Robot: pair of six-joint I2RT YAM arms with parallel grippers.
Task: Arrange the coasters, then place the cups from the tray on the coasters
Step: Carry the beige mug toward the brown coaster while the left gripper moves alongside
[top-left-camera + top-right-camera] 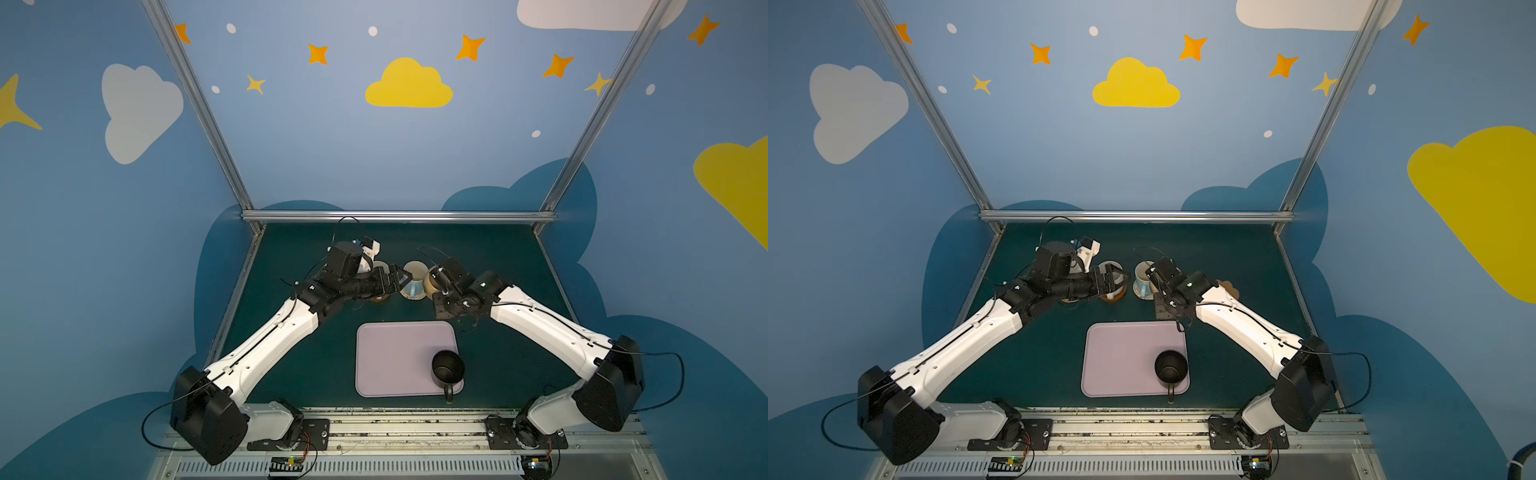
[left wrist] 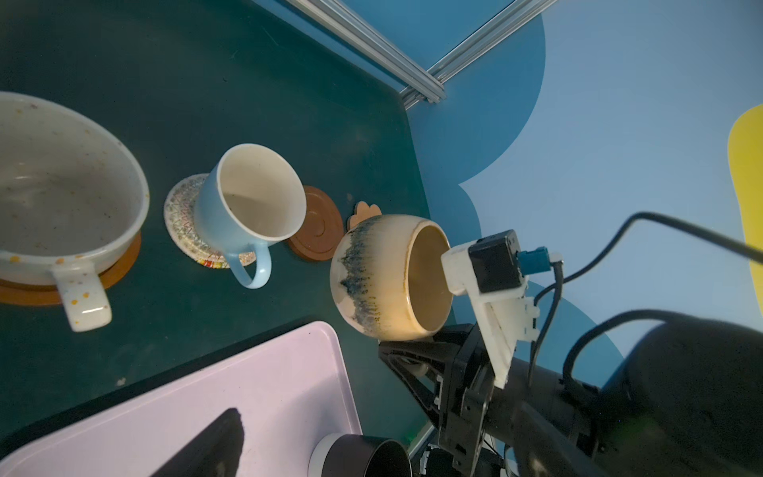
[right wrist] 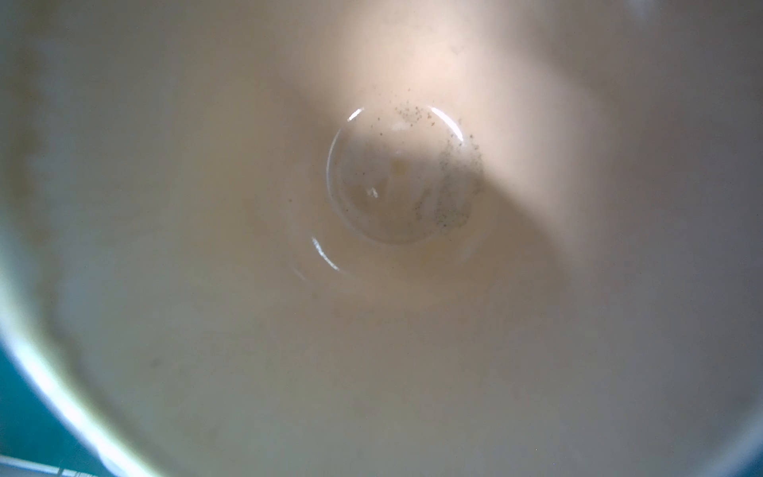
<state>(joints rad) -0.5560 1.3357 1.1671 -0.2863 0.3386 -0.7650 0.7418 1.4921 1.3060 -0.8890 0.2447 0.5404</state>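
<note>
Jaws of the right gripper [image 2: 406,351] pinch a tilted beige glazed ceramic mug [image 2: 371,272], while those of the left gripper [image 1: 400,277] stand spread.

One cup [image 1: 447,369] in near-right corner of tray [image 1: 395,357], coasters [image 2: 318,226] beyond.

Tally, seen only.

Cups: 4 total
- 1 cream-white speckled cup [image 2: 62,186]
- 1 light blue cup [image 2: 231,223]
- 1 beige cup [image 2: 371,281] w/ dark drip glaze
- 1 black cup [image 1: 446,370]

Cups w/ handle visible: 3 (cream-white, lt blue, black).

Coasters: 4 total
- 2 brown wooden discs: covered brown disc [image 2: 124,260], bare grooved disc [image 2: 320,231]
- 1 whitish woven round [image 2: 181,214]
- 1 paw-shaped cork [image 2: 365,211]

Tray [image 1: 395,357]: 1, pale lilac.

Robot arms: 2 (left arm [image 1: 266,345], right arm [image 1: 548,328]).

Bits of surface [image 1: 498,353] hidden under arms, so counts = min. only.
</note>
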